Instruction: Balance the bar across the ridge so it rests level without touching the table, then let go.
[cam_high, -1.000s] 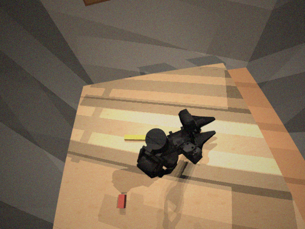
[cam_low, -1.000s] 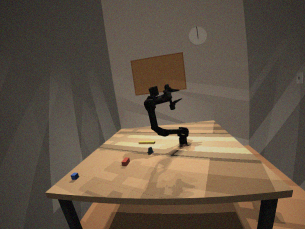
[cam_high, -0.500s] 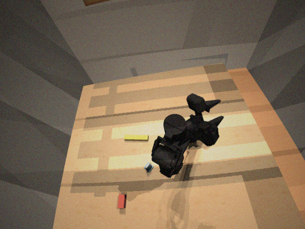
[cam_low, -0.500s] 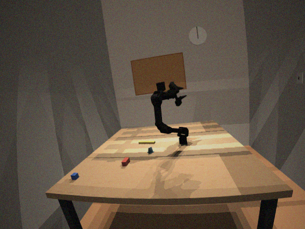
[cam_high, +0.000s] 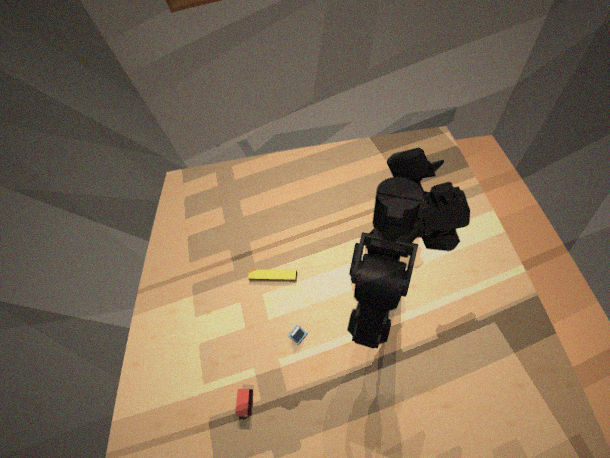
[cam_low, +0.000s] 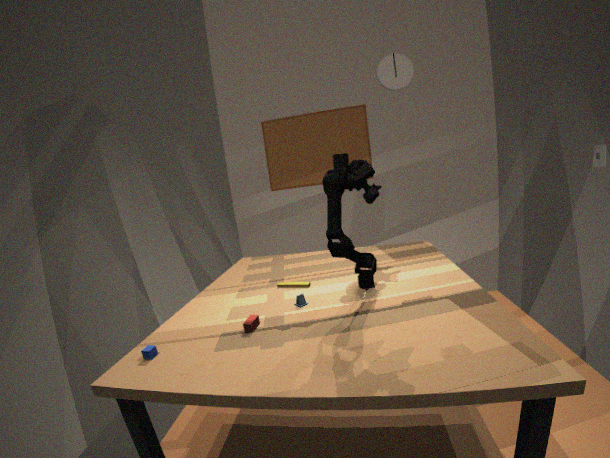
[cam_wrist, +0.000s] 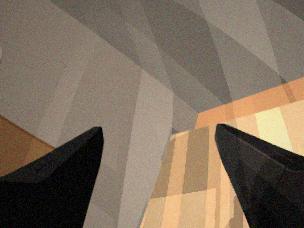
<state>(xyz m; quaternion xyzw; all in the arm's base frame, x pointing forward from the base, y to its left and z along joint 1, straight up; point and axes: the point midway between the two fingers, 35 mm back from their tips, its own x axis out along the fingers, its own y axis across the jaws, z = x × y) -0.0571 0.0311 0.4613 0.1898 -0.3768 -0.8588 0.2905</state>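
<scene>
The yellow bar (cam_high: 272, 275) lies flat on the tabletop (cam_high: 450, 400), left of centre in the top view, its long side running left to right. In the exterior view the bar (cam_low: 293, 284) sits in the middle of the frame, toward the far half of the tabletop (cam_low: 425, 360). Just below and to the right of it in the top view stands the small blue ridge (cam_high: 298, 334), apart from the bar; from outside the ridge (cam_low: 300, 300) appears as a small blue wedge nearer the camera than the bar. Nothing rests on it.

Further toward the lower left of the top view lies a red block (cam_high: 244, 402), also seen in the exterior view (cam_low: 251, 323), and a blue cube (cam_low: 149, 352) sits near the tabletop's left front edge.

The black arm (cam_low: 334, 215) rises from its base right of the bar, and the pincer (cam_low: 373, 191) is held high above the tabletop, well away from bar and ridge. In the wrist view the pincer (cam_wrist: 160, 196) is released, its two dark fingers spread apart with only wall and tabletop edge showing between them.

A brown board (cam_low: 316, 146) and a round clock (cam_low: 395, 71) hang on the back wall.
</scene>
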